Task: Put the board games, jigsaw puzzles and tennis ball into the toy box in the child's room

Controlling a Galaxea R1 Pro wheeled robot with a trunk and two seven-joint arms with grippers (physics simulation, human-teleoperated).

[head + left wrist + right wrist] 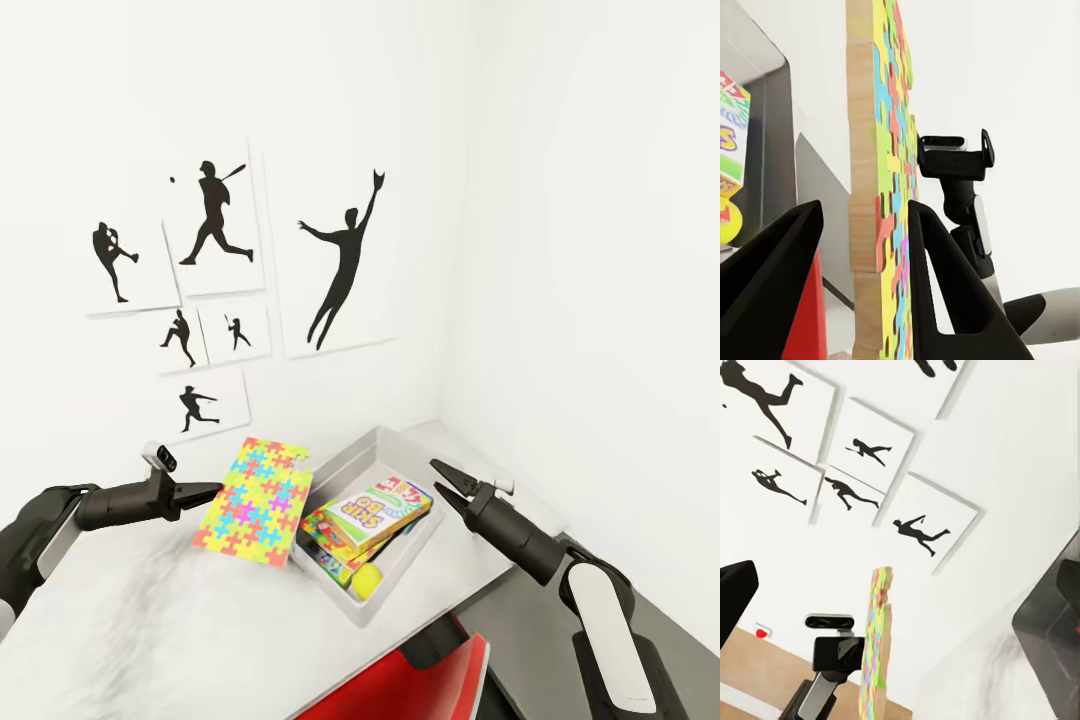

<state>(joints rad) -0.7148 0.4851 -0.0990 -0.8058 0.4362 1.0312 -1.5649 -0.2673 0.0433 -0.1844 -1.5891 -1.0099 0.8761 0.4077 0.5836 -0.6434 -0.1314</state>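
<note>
Left hand (205, 490) pinches puzzle (255, 502) by its left edge; bin (352, 470) lies just right of it, lower centre. Right hand (448, 478) spread, empty.

Left gripper (207, 491) pinches puzzle (257, 500) edge, arm level. Right gripper (446, 477) open, holds nothing, arm bent, right of puzzle.

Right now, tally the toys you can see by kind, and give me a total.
Flat mosaic jigsaw puzzle square, held in the left claw: 1
Printed cardboard game boxes in the light-grey bin: 3, SKIP-BO box and two others beneath it
Small yellow-green ball: 1
Total: 5
</note>
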